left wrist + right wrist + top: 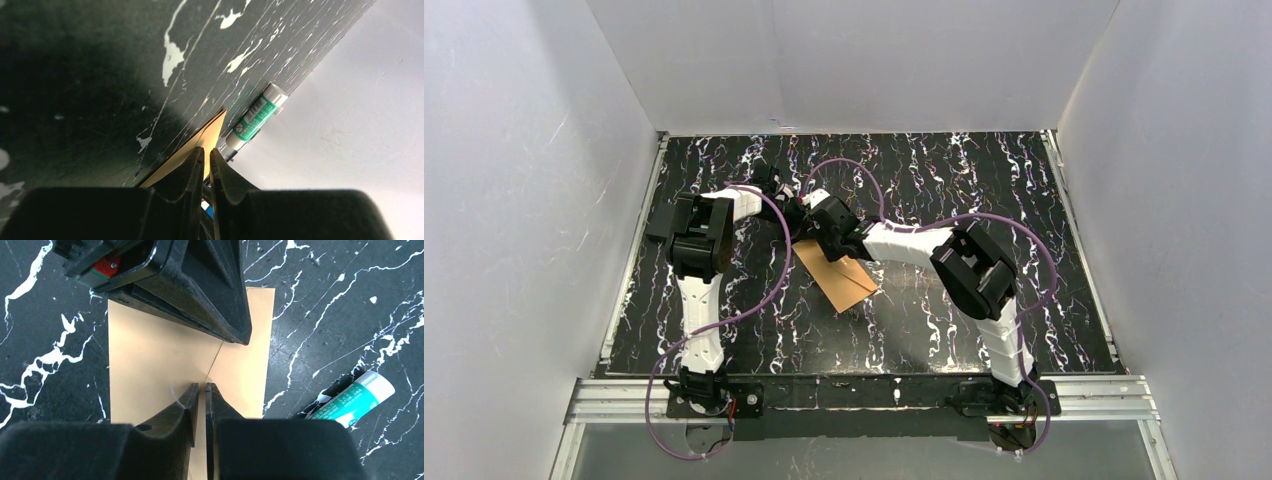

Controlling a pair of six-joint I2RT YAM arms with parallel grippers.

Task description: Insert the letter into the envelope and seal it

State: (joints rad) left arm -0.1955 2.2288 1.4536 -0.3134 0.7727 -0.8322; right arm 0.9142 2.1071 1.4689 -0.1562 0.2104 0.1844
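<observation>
The orange-brown envelope (844,280) lies flat on the black marbled table, its flap folded down with a diagonal seam showing in the right wrist view (150,355). My right gripper (200,385) is shut, its tips at the flap's point; in the top view it (827,245) is over the envelope's far end. My left gripper (206,150) is shut, its tips at the envelope's edge (212,132). Its black body (200,290) rests over the envelope's far end, just ahead of my right fingers. The letter is out of view.
A green-and-white glue stick (352,400) lies on the table just right of the envelope; it also shows in the left wrist view (255,117). A dark flat thing (658,222) sits at the table's left edge. White walls enclose the table.
</observation>
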